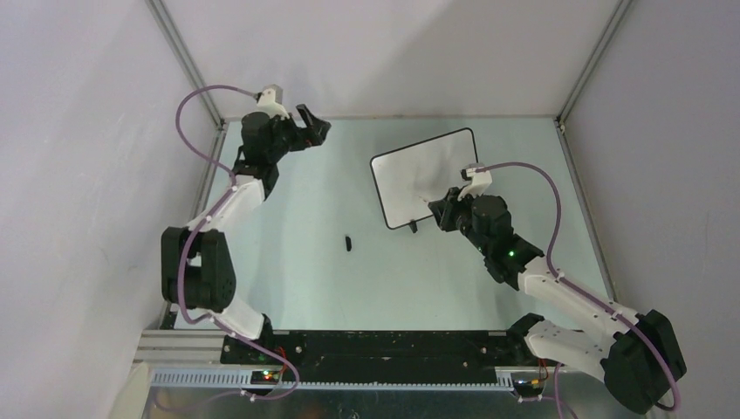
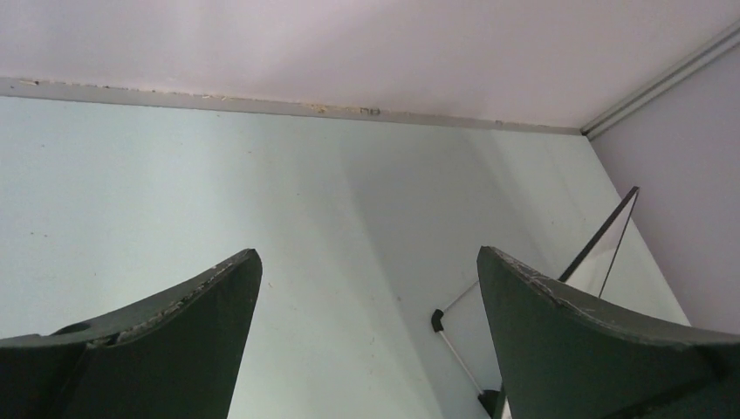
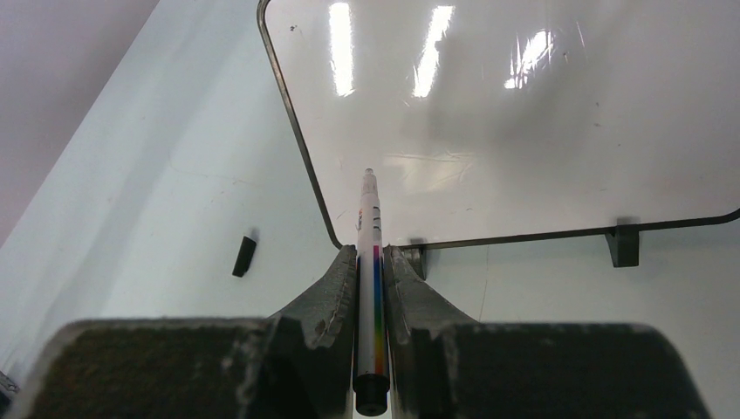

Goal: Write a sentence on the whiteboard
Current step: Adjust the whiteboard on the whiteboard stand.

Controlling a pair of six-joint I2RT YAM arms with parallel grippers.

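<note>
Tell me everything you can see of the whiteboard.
The whiteboard is a rectangular panel with a glossy white face, a thin black frame, rounded corners and two small black feet along its near edge. Its face is blank, showing only light reflections and a few specks. It stands on the right half of the table, seemingly propped at a slant. The marker clamped in the right end effector points at its face near one corner; contact cannot be confirmed.

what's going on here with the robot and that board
The right gripper is shut on a marker, its tip aimed at the whiteboard near its closest edge. The board shows no writing yet. The left gripper hangs open over the far left of the table, holding nothing. A small black piece, perhaps the cap, lies between the arms.
</note>
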